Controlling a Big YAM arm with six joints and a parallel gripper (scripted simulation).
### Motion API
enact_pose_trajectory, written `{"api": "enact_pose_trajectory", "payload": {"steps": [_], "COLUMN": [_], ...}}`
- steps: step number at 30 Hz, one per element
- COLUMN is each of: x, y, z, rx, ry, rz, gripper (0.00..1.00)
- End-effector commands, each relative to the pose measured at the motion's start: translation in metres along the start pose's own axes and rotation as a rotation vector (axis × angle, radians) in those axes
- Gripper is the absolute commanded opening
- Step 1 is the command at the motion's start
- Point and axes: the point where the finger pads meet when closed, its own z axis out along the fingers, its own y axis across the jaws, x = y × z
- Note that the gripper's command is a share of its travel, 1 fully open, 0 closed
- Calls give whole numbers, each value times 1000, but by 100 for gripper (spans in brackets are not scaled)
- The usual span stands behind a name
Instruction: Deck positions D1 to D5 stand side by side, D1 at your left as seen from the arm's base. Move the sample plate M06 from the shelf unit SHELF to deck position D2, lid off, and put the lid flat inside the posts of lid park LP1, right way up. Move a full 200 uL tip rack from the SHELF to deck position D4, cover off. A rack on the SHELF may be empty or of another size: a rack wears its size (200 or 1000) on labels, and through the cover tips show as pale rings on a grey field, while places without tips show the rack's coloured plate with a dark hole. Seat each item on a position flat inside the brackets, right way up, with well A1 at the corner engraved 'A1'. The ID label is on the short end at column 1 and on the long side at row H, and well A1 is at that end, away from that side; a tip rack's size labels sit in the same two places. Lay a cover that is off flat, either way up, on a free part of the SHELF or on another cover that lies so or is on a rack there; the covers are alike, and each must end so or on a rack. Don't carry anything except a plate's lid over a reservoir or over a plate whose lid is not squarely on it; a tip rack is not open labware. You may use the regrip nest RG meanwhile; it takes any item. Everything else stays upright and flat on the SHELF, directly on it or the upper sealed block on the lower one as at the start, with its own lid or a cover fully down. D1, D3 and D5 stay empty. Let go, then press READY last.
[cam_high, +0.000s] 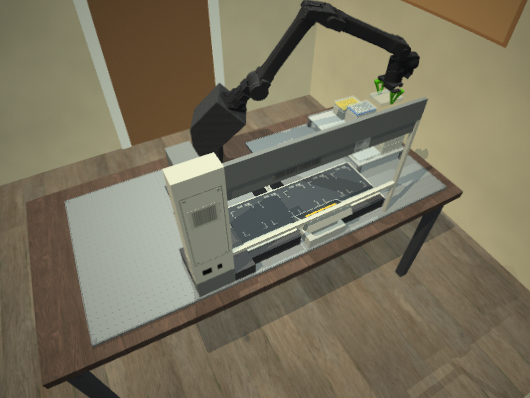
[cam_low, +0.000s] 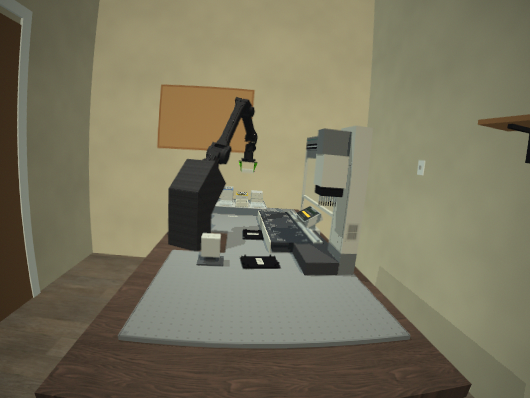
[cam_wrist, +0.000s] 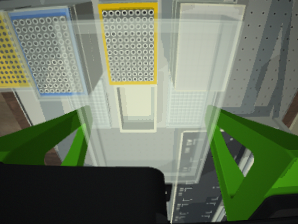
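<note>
My gripper (cam_high: 387, 95) (cam_low: 248, 165) (cam_wrist: 148, 112) is shut on a clear tip-rack cover (cam_high: 379, 97) (cam_wrist: 147, 155) and holds it level, high above the SHELF (cam_high: 280, 136). In the wrist view, seen through the cover, a yellow-framed tip rack (cam_wrist: 129, 45) full of pale rings lies straight below. A blue-framed rack (cam_wrist: 47, 50) (cam_high: 362, 108) full of rings lies to its left. Another yellow rack (cam_wrist: 7, 55) (cam_high: 346, 102) is at the far left edge. A pale lidded item lies to the right. I cannot read any labels.
The grey deck (cam_high: 300, 192) with white brackets lies under the liquid handler's gantry (cam_high: 325, 135). The handler's cream tower (cam_high: 200, 220) stands at one end. A white box (cam_low: 211, 245) and two black nests (cam_low: 259, 261) (cam_low: 252, 233) sit near the arm's base (cam_low: 192, 205).
</note>
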Motion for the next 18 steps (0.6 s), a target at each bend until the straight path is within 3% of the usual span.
{"api": "enact_pose_trajectory", "payload": {"steps": [1, 11, 12, 13, 16, 17, 18], "x": [-20, -20, -21, -20, -20, -22, -22], "y": [-31, -71, -77, -81, -92, -94, -95], "z": [-31, -27, -43, -27, -27, -54, -60], "rx": [29, 29, 39, 30, 31, 48, 53], "ry": [-58, -50, -73, -50, -50, -87, -95], "rz": [-6, -10, -9, -11, -12, -10, -9], "gripper": [0, 0, 0, 0, 0, 0, 0]}}
